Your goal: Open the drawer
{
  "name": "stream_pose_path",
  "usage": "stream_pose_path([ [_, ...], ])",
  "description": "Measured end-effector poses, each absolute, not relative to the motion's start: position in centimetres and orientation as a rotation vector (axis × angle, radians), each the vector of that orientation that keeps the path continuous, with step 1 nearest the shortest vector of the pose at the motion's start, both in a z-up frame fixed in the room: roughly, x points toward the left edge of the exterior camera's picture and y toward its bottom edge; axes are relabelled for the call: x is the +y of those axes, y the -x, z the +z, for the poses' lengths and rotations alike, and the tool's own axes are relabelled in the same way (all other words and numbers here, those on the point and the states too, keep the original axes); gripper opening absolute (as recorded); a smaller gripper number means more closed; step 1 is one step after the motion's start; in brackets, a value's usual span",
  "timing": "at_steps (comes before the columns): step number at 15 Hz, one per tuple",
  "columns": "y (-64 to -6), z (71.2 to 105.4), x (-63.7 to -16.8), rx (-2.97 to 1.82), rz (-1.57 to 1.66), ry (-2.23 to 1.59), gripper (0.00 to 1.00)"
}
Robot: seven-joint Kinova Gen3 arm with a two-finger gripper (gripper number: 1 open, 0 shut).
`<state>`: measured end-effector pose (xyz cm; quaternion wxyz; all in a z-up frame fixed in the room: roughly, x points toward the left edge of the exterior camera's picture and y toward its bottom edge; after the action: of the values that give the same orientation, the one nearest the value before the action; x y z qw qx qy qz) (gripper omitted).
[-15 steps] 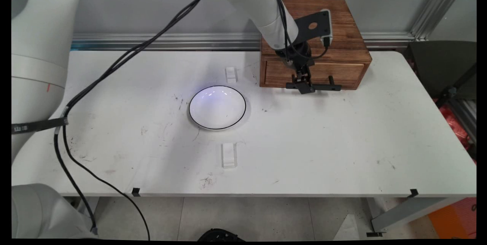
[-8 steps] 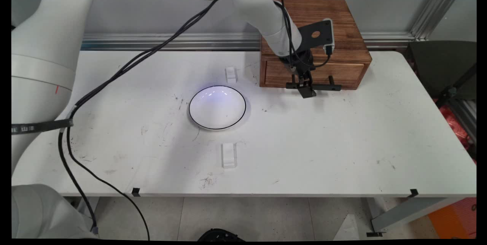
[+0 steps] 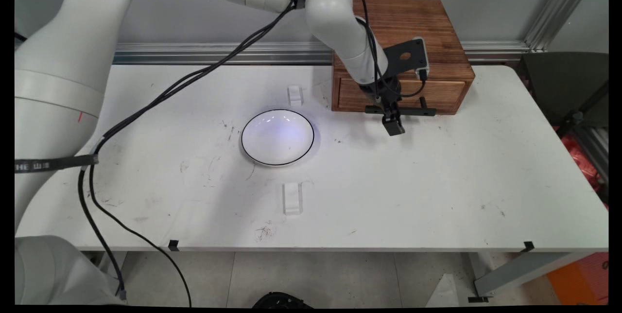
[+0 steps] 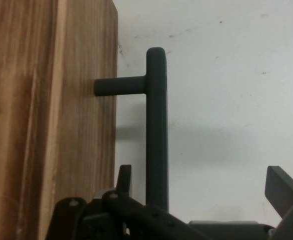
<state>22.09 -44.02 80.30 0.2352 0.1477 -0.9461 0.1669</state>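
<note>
The gripper [image 3: 394, 126] hangs at the black bar handle [image 4: 156, 135] of the brown wooden drawer box [image 3: 408, 26], fingers [image 4: 281, 187] spread wide, the handle between them. No lettering is readable on box or handle.

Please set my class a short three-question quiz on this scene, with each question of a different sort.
1. True or false: the claw is shut tight.
2. What stands between the claw's fingers? A: a spoon. B: the drawer's black handle. C: a cup.
3. Fill in: on the table, the white plate lies to the picture's ____ of the wooden drawer box.

Key: 1 false, it is open; 2 B; 3 left.
</note>
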Motion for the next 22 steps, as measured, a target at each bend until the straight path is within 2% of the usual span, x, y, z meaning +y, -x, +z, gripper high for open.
stream_pose_path([
  [14,-21.4,77.7,-44.1,-2.595,0.414,-0.489,1.00],
  [22,-21.0,77.4,-43.0,-2.590,0.387,-0.517,1.00],
])
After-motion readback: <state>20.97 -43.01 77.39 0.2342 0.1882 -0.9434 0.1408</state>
